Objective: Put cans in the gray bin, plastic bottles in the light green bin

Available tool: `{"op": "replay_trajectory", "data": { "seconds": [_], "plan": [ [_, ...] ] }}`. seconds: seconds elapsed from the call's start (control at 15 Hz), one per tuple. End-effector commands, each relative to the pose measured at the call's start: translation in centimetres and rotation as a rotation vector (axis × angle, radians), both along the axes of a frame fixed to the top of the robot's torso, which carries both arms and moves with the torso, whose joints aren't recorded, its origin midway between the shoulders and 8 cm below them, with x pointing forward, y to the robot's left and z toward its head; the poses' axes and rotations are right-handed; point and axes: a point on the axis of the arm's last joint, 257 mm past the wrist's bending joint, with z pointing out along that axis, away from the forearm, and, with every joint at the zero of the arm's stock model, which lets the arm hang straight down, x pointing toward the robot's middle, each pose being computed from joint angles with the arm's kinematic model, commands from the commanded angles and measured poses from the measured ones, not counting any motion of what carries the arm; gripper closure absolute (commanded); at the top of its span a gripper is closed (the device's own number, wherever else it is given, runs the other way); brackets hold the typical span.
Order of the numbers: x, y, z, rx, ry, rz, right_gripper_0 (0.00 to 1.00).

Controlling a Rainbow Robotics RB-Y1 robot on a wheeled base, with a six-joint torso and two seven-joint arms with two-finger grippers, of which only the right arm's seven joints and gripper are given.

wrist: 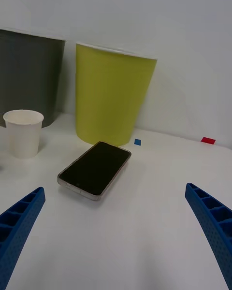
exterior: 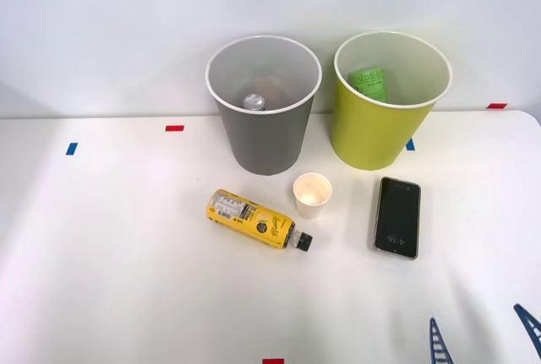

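The plastic bottle (exterior: 252,219), yellow-labelled with a black cap, lies on its side on the white table in front of the gray bin (exterior: 262,140). A can (exterior: 254,102) rests inside that bin with its silver end showing. The light green bin (exterior: 372,136) stands to its right and holds a green item (exterior: 368,83). My right gripper (exterior: 482,337) hovers open and empty at the table's near right corner, well to the right of the bottle. In the wrist view the gripper (wrist: 116,232) faces the light green bin (wrist: 113,96), with the gray bin (wrist: 29,79) beside it.
A white paper cup (exterior: 312,194) stands upright between the bottle's cap and the bins. A black phone (exterior: 397,216) lies flat in front of the light green bin, close ahead of my fingers (wrist: 95,168). Coloured tape marks dot the table.
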Motion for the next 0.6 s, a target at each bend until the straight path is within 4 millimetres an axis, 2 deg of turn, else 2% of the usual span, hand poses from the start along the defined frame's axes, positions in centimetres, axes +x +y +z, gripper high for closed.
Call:
{"op": "replay_trajectory", "data": {
  "seconds": [0.07,0.2,0.4,0.6],
  "plan": [
    [-2.4,1.0,-3.2,0.026,0.064,0.017,0.00],
    [-3.5,2.3,-4.5,0.046,0.095,0.045,0.00],
    [-4.1,4.1,-4.0,0.070,0.077,0.083,0.00],
    [-4.4,5.2,-4.1,0.081,0.080,0.097,0.00]
  ]
}}
